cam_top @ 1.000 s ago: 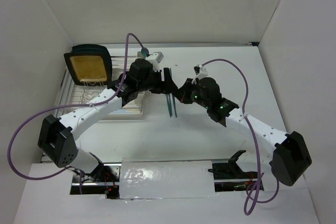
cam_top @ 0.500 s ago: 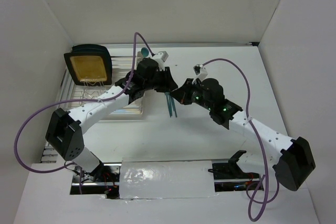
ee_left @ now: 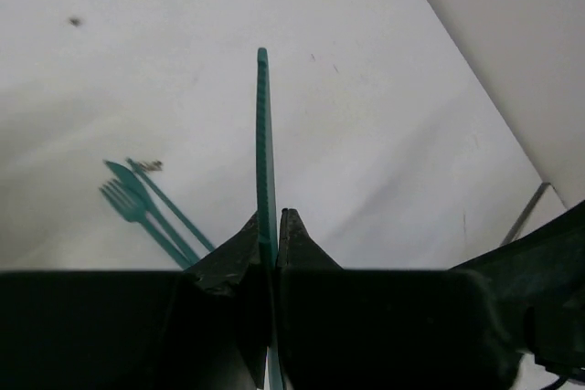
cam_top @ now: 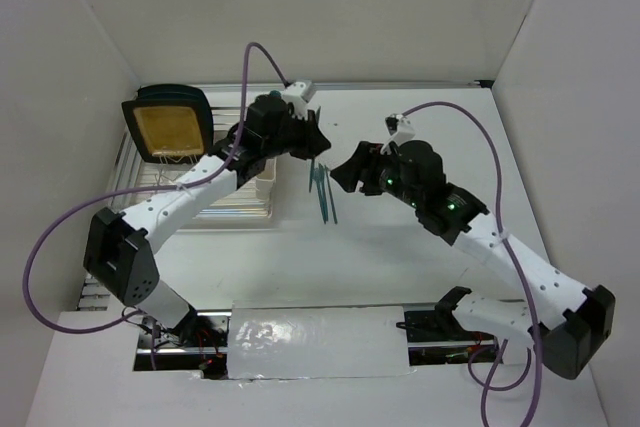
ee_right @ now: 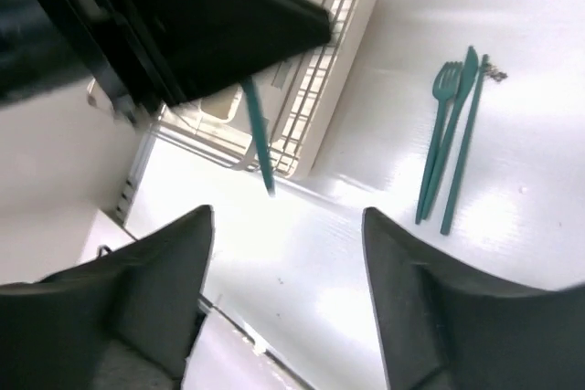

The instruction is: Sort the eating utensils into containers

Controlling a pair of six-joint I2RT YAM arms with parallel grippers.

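At worktop's left edge, dish rack [cam_top: 235,209] is standing, containers mostly hidden by left arm. We are clenching teal utensil [ee_left: 263,134] in left gripper [ee_left: 271,218], just beside rack's right rim, and holding it roughly level over worktop. Meanwhile right gripper [ee_right: 281,226] is hanging released, empty. Three loose utensils [cam_top: 322,193] are lying mid-worktop.

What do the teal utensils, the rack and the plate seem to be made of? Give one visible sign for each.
Utensils: probably plastic, matte teal. They are thin and evenly coloured, with no metallic gleam.
Rack: looks like glossy cream-white plastic or coated wire. Its bars are smooth with soft highlights.
Plate: possibly plastic, yellow with a dark rim. It is too small to be sure.
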